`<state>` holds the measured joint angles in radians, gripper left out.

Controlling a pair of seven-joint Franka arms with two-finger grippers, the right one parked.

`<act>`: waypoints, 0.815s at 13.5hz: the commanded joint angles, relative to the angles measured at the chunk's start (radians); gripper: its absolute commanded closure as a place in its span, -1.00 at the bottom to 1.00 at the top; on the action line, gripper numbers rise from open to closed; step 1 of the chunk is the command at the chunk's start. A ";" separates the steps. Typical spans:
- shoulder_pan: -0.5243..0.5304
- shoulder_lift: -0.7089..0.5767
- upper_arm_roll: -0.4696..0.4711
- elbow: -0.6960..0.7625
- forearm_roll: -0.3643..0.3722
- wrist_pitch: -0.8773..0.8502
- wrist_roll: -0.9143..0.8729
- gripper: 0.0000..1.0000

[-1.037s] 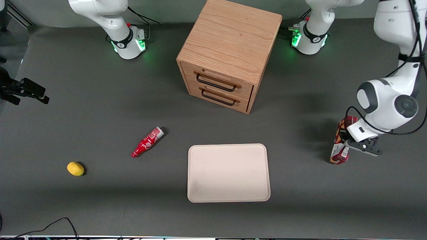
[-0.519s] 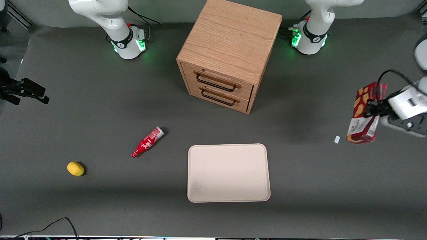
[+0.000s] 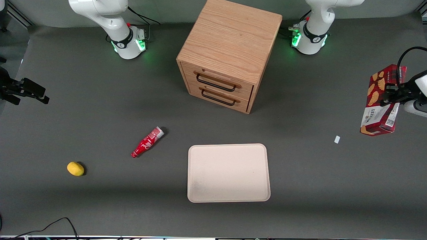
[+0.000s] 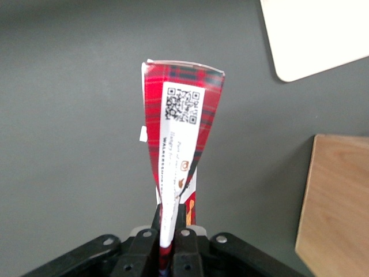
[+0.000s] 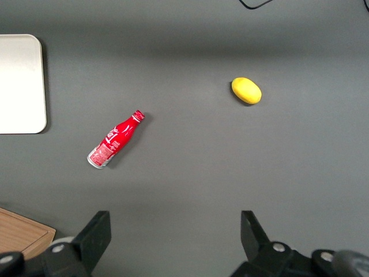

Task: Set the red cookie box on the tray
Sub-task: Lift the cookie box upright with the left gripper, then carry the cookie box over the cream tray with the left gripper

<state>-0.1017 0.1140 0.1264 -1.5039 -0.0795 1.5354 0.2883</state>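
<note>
- The hand (image 3: 391, 94) hangs in the air at the working arm's end of the surface (image 3: 100, 110), its fingers (image 4: 151, 247) pinched tight on the red cookie box (image 3: 382, 100).
- The box is squeezed flat where it is gripped and hangs clear of the surface, its white-label end lowest.
- Compared with half a second ago, the hand and box have risen and drifted closer to the working arm's edge; a second ago the box stood on the surface.
- A small white scrap (image 3: 337, 139) lies on the surface below the box.
- The tray (image 3: 229, 172) lies flat, well apart from the box, toward the middle.
- A wooden drawer cabinet (image 3: 228, 53) stands farther from the front camera than the tray.
- A red bottle (image 3: 147, 142) and a lemon (image 3: 75, 168) lie toward the parked arm's end.
</note>
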 commanded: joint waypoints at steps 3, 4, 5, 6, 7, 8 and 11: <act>-0.036 0.286 -0.216 0.302 0.021 -0.012 -0.421 1.00; -0.059 0.353 -0.243 0.383 0.041 -0.012 -0.490 1.00; -0.088 0.427 -0.246 0.457 0.053 -0.008 -0.526 1.00; -0.136 0.485 -0.240 0.514 0.063 0.012 -0.549 1.00; -0.162 0.524 -0.240 0.531 0.088 0.056 -0.567 1.00; -0.183 0.562 -0.240 0.534 0.105 0.110 -0.577 1.00; -0.242 0.673 -0.235 0.533 0.136 0.273 -0.642 1.00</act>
<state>-0.3013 0.6994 -0.1222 -1.0465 0.0196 1.7566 -0.2963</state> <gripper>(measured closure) 0.930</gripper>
